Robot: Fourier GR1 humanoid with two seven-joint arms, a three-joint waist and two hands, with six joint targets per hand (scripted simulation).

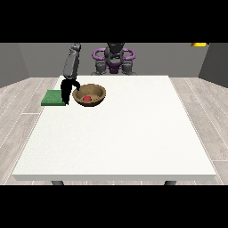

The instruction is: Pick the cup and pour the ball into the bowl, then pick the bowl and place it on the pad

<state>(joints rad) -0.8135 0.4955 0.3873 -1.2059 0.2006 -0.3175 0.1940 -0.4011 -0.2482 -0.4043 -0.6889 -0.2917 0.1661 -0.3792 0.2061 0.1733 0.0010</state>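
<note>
Currently I read no brand, label or writing on any item in the front view.

Task items: the brown bowl [89, 95] sits on the white desk [120, 138], in the far part at the view's left. A red ball [87, 97] lies inside the bowl. I cannot make out a cup anywhere in the view. The green pad [54, 98] lies flat at the desk's left edge, beside the bowl and apart from it.

Robot hand status: the robot hand at the view's left [67, 90] hangs from a grey arm [71, 62] and points down between the pad and the bowl. One black finger arches toward the bowl's near-left rim; I cannot tell whether it touches the rim. The fingers are spread apart. The other robot hand does not show in the view.

Surroundings: the robot's torso [114, 58], grey with purple parts, stands behind the far edge of the desk. A wood-pattern floor [18, 107] surrounds the desk. A small yellow object [200, 44] shows at the upper right. The arm and robot hand partly cover the pad's right edge.
</note>
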